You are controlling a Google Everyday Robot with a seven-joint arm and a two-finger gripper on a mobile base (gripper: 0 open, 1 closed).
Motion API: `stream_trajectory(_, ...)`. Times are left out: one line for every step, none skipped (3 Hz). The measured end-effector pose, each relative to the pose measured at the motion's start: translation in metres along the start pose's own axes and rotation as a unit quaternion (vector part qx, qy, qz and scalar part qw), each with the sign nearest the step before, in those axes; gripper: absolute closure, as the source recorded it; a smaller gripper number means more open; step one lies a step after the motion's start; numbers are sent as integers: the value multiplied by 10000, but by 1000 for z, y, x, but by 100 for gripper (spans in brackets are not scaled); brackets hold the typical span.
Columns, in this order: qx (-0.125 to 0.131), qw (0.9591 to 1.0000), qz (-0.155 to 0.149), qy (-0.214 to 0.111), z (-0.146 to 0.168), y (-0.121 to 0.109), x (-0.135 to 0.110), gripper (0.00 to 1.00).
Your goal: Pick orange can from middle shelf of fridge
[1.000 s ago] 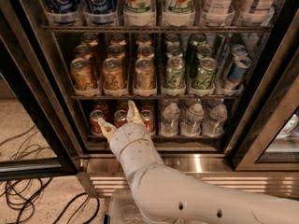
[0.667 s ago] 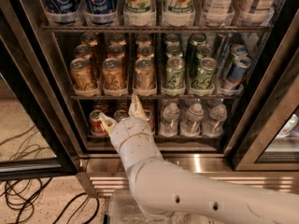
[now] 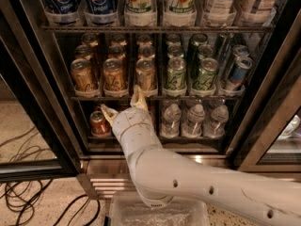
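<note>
The fridge [image 3: 33, 93] stands open before me. Its middle shelf [image 3: 155, 97] holds rows of orange cans on the left and green cans [image 3: 176, 74] on the right. The front orange cans stand at the shelf edge: left [image 3: 83, 75], middle [image 3: 114, 74] and right [image 3: 146, 74]. My gripper [image 3: 123, 103] is open, just below the shelf's front edge. One finger [image 3: 138, 98] reaches up under the right front orange can. The other finger [image 3: 107, 113] points left, below the middle can. It holds nothing.
Pepsi [image 3: 59, 1] and 7UP bottles [image 3: 139, 1] fill the top rack. Red cans [image 3: 99, 123] and water bottles [image 3: 194, 120] fill the bottom rack, close behind my wrist. Black cables [image 3: 23, 197] lie on the floor at left. The door frame [image 3: 263, 112] stands at right.
My gripper has risen from in front of the bottom rack's red cans toward the middle shelf's front edge. The cans have not moved.
</note>
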State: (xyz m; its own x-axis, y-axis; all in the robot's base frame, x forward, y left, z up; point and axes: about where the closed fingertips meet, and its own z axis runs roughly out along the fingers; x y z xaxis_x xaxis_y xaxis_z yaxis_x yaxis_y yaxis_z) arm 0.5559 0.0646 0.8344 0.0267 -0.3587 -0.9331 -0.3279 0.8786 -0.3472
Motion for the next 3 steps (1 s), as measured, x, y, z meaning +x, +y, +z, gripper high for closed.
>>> stream_trajectory(-117,9999,59,-87,8,6,-3,41)
stream_trajectory(-142,9996,129,-194,16,6,-7,40)
stream_trajectory(-125,9993,204,-296,25,4,-9,39)
